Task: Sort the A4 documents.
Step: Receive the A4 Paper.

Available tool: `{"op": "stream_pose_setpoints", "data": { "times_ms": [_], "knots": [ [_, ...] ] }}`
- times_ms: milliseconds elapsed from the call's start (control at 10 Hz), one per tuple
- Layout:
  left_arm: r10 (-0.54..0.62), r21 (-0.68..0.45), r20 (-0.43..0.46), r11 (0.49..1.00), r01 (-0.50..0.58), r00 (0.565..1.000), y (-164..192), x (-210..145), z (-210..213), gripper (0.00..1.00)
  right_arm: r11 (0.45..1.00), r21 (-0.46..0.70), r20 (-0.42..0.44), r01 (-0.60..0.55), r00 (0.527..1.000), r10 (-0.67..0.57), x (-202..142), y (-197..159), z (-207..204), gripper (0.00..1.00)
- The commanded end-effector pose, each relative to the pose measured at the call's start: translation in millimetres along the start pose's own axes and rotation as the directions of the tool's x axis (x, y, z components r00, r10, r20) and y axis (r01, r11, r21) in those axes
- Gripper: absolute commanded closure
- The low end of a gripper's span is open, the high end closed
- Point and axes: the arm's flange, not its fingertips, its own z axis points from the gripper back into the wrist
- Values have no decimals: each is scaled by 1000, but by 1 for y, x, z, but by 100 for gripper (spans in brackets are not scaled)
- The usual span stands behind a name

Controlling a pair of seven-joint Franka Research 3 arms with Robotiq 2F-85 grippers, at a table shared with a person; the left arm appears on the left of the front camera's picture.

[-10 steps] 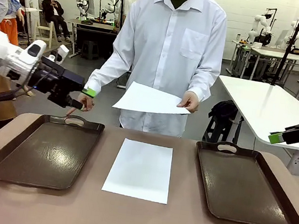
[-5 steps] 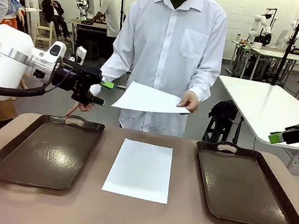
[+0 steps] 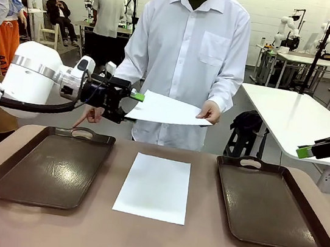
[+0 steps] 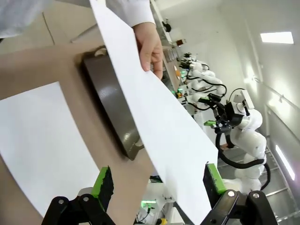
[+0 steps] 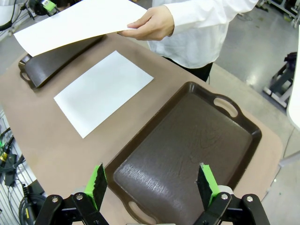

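Note:
A person across the table holds one A4 document [image 3: 168, 109] level in one hand [image 3: 210, 111], above the table. My left gripper [image 3: 131, 107] is open at that sheet's left edge, one finger above it and one below. In the left wrist view the held sheet [image 4: 159, 117] runs between the open fingers [image 4: 102, 182], nearer the right one. A second A4 document [image 3: 155, 187] lies flat on the table between the two trays. My right gripper [image 3: 304, 152] hovers open at the far right, above the right tray [image 5: 187, 150], with nothing between its fingers [image 5: 97, 182].
Two dark brown handled trays sit on the tan table, the left tray [image 3: 48, 165] and the right tray [image 3: 273, 203]. The person's other hand [image 3: 90, 115] points down at the left tray's far handle. White tables and people stand behind.
My left arm has swung right, from over the left tray's far corner to the held sheet's left edge. The sheet, the person and the right arm have stayed put.

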Motion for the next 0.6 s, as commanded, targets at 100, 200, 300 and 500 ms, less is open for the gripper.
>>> {"op": "stream_pose_setpoints", "data": {
  "times_ms": [100,200,300,500],
  "knots": [
    [90,-107,-12,990,-91,996,1,16,-16,0,1000,6,3,3,1000,-3,-1,-1,-1,0],
    [109,-111,-28,988,-112,994,1,16,-23,0,1000,6,3,3,1000,-3,-1,-1,-1,0],
    [118,-103,-39,987,-121,992,0,15,-29,0,1000,6,3,3,1000,-3,-1,-1,-1,0],
    [145,-116,-76,981,-153,987,7,8,-36,0,1000,6,3,3,1000,-3,-1,-1,-1,0]
  ]
}}
